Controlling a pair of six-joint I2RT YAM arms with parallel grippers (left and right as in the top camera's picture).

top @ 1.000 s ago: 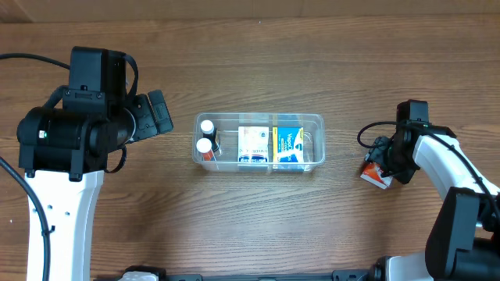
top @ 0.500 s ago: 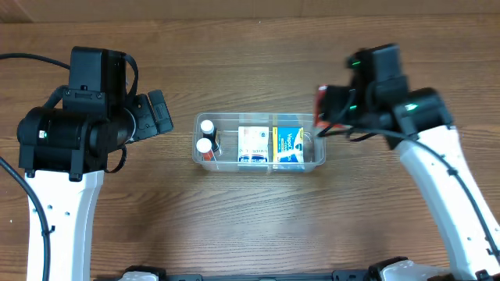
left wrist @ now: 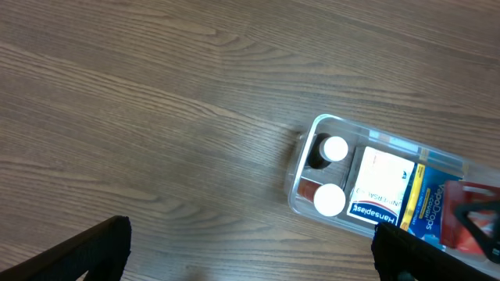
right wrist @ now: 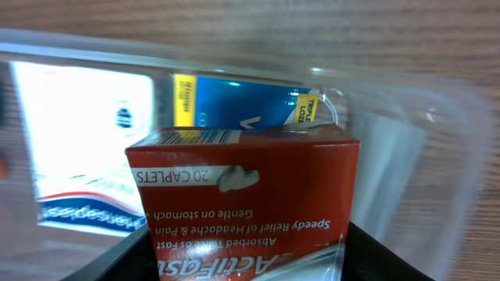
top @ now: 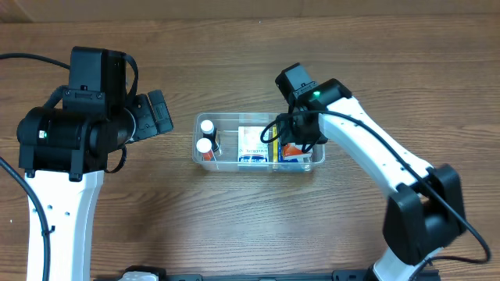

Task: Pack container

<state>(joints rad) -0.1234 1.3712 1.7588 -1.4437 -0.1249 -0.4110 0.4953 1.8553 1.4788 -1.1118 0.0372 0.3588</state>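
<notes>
The clear container (top: pixel 234 119) lies mid-table. It holds two white-capped bottles (top: pixel 205 136) at its left end, a white Hansaplast box (top: pixel 253 145) and a blue-and-yellow box (right wrist: pixel 242 101). My right gripper (top: pixel 295 146) is shut on a red ActiFast caplet box (right wrist: pixel 246 199) and holds it over the container's right end, above the blue box. My left gripper (left wrist: pixel 250 254) is open and empty above bare table left of the container, which also shows in the left wrist view (left wrist: pixel 306 144).
The wooden table (top: pixel 156 226) runs all round the container. The left arm's body (top: pixel 74 136) hangs over the left side.
My right gripper lifted the red box from the table at the right, carried it left and now holds it over the container's right end. The left arm has not moved.
</notes>
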